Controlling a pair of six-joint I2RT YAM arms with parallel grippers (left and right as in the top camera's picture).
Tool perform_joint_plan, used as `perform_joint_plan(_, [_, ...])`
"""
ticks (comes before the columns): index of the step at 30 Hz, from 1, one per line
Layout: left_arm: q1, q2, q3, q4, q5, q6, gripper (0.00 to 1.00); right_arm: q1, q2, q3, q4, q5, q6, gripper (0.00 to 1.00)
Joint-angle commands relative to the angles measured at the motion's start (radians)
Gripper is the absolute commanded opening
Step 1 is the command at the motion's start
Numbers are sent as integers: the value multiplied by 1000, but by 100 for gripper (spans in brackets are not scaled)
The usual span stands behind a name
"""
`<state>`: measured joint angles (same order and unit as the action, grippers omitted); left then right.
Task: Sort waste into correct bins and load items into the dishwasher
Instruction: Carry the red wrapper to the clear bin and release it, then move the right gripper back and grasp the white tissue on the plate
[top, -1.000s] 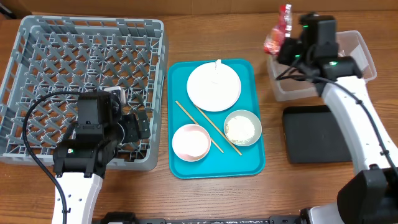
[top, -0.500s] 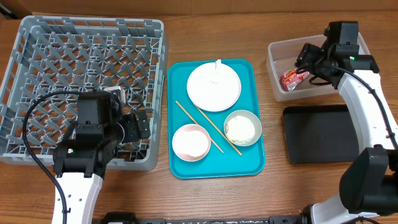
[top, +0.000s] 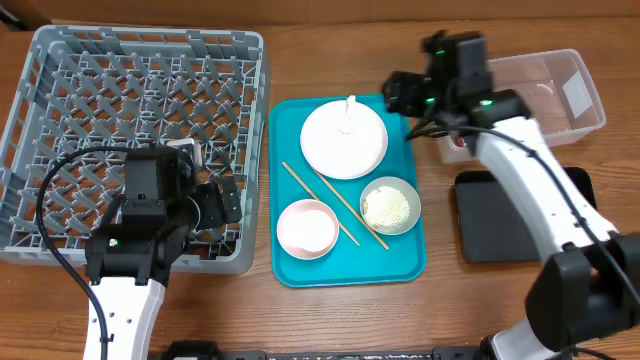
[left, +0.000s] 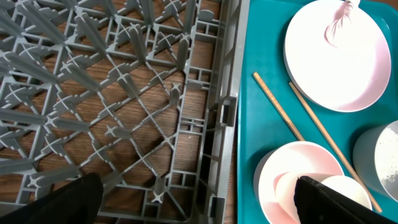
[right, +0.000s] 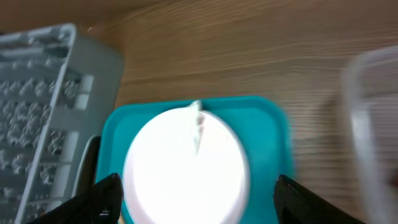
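Right gripper (right: 198, 194) hangs wide open and empty above the white plate (top: 344, 139) at the teal tray's (top: 290, 262) far edge. Left gripper (left: 198, 200), fully open and empty, hovers over the dish rack's (top: 60, 60) near right corner. A red scrap, probably the snack wrapper (top: 459, 143), lies in the clear tub's (top: 565, 95) near left corner.

My left gripper (top: 222, 203) has its jaws spread wide, both fingers (left: 68, 199) showing low at the edges of its wrist view, and the left arm (top: 125, 300) is folded close behind it. My right gripper (top: 398, 93) is open too, fingertips (right: 106, 196) apart, with the right arm (top: 530, 190) stretched out behind it.
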<state>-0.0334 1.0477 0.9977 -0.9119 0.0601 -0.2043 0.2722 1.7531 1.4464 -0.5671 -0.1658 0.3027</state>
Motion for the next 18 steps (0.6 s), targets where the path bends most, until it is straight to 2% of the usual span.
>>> perform_joint_plan(1, [-6, 5, 27, 4, 8, -10, 100, 52, 77, 8, 43, 68, 10, 79])
perform_joint_plan(11, [-6, 5, 27, 4, 8, -10, 100, 161, 273, 8, 238, 160, 21, 78])
perform_joint_plan(18, [-6, 5, 27, 4, 11, -10, 100, 165, 365, 8, 265, 172, 95, 68])
